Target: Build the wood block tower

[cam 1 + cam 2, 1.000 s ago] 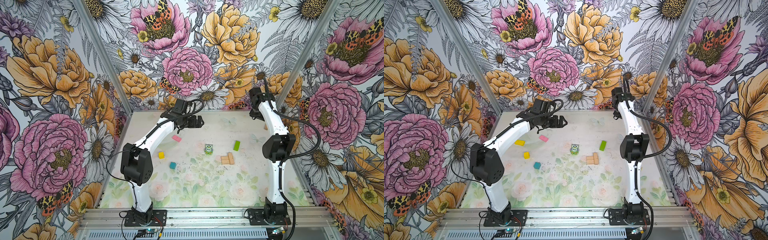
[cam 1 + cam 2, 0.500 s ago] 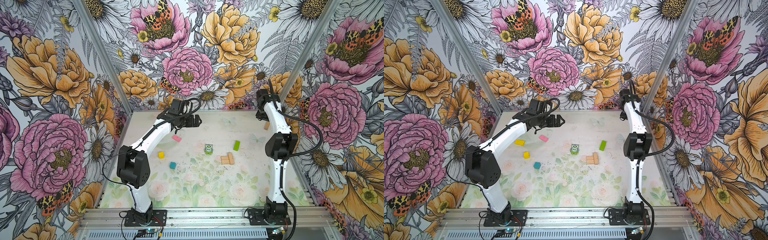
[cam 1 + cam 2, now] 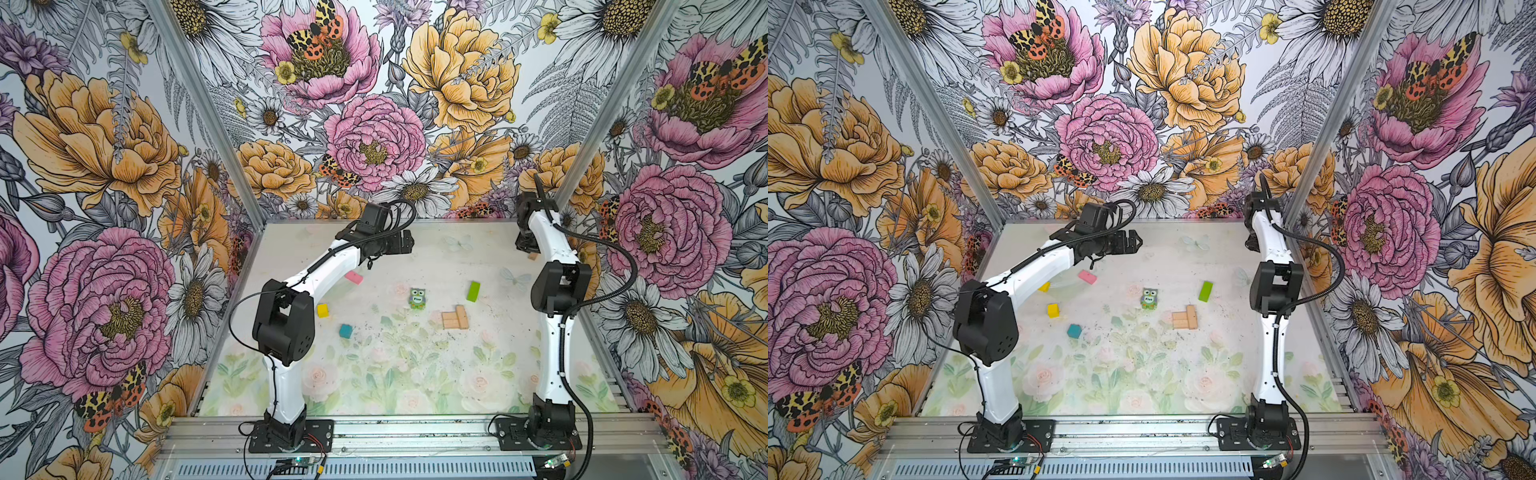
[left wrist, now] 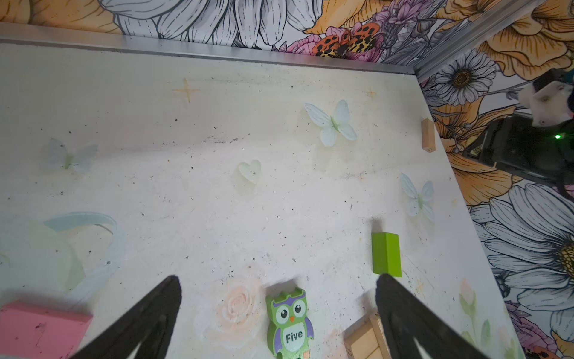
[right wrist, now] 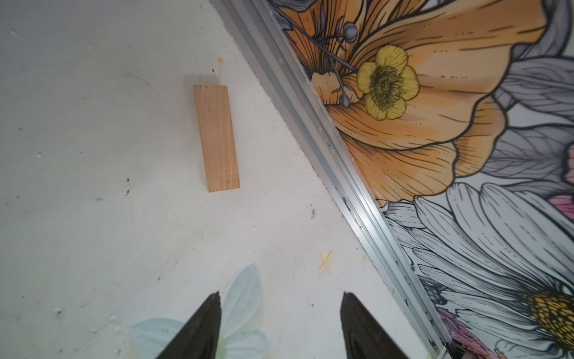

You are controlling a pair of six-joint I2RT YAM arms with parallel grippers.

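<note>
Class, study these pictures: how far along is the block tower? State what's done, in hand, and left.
Done: three tan bars lie together, nothing stacked. In hand: nothing; the open right gripper hangs near a lone tan bar; the left gripper is open too. Left: that bar, pink bar, yellow cube, teal cube, lime-green bar.

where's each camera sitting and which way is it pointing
Both top views: high above the front rail, looking down toward the back wall; the left arm and right arm show whole.
Left wrist: on the left arm, facing the back right corner; shows the open left gripper, owl block, lime-green bar.
Right wrist: on the right arm, looking down by the right wall; shows the open right gripper.
Shared: both wrist views show the lone tan bar.
</note>
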